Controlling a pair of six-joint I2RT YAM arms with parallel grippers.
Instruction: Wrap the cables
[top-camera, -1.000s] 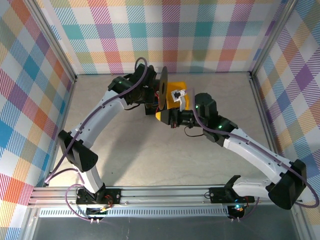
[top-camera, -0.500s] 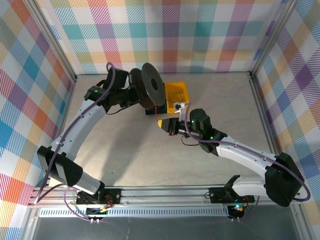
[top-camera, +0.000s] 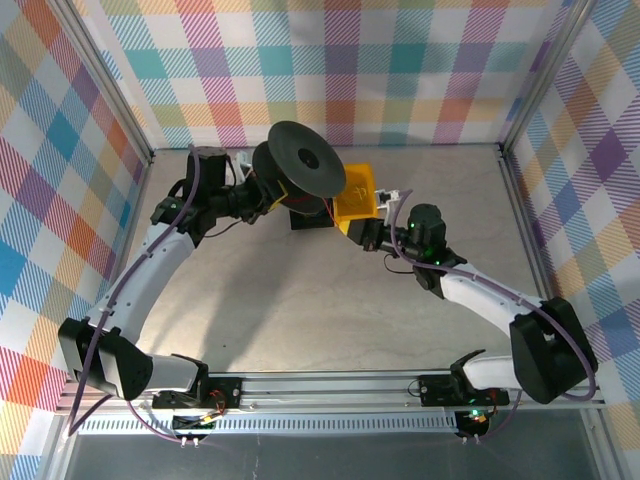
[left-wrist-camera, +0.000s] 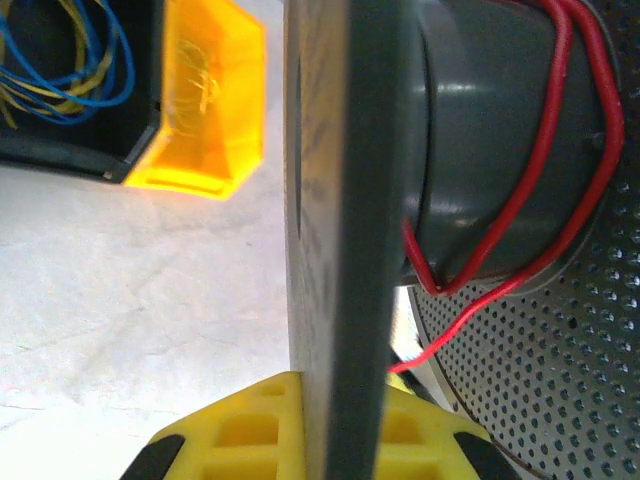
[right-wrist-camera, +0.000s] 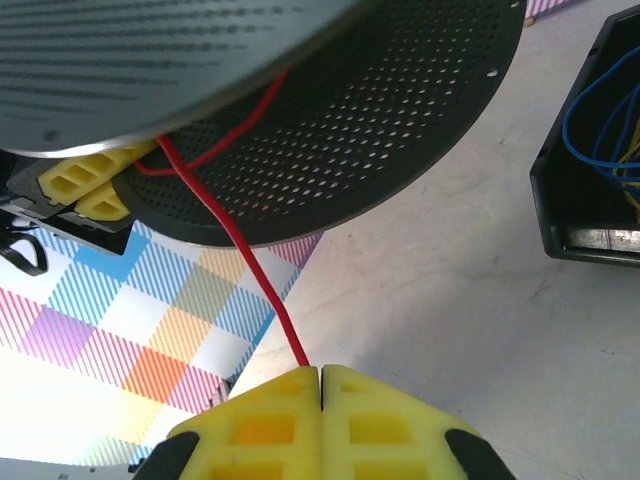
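1 spool, 1 red cable, 2 bins, 2 arms

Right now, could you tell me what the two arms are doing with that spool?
The left gripper is clamped on the flange of the black spool, holding it up over the table near the back. The right gripper is shut on the red cable, which runs up to the spool's core, where a loose turn or two sits. A yellow bin and a black box lie close by.
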